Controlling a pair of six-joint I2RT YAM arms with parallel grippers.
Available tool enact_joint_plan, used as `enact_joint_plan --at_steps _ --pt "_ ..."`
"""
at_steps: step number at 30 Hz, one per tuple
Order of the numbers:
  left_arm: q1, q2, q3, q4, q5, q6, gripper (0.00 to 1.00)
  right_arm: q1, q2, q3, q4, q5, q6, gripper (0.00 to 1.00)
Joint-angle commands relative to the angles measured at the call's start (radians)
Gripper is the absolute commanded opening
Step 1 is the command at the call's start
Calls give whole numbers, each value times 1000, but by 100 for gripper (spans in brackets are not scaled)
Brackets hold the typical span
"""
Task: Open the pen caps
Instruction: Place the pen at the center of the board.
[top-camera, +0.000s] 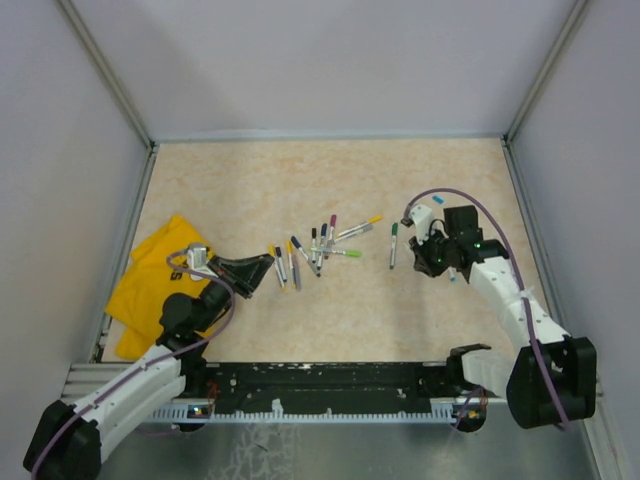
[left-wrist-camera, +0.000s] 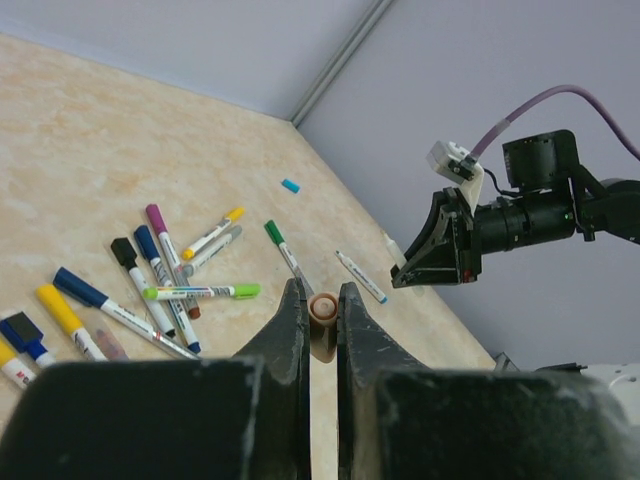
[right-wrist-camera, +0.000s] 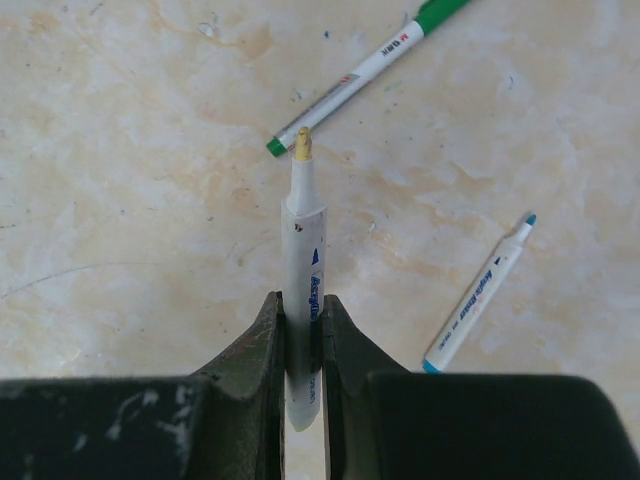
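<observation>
Smooth plastic pens lie on a matt mottled table beside creased cloth.

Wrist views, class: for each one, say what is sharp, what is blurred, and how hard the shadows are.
Right wrist: the held pen is sharp, the right gripper darkens and blurs toward the bottom edge, shadows faint. Left wrist: the loose pens are crisp, the left gripper clamping a cap is softer near the lens.

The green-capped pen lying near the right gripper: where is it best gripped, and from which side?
Probably the white mid-barrel of the green-capped pen, from straight above, fingers across its width. It lies flat on the table with both long sides free, and this leaves the cap exposed.
</observation>
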Motion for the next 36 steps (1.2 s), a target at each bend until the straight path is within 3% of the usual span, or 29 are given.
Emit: enact_joint_plan --at_steps 1,18,36 --pt "5 4 -37 42 27 -32 0 -18 16 7 14 105 29 0" --pt "4 37 -55 73 46 -54 0 -56 112 -7 64 171 113 0" --pt "5 27 -57 71 47 -51 0 -130 340 39 80 295 224 0"
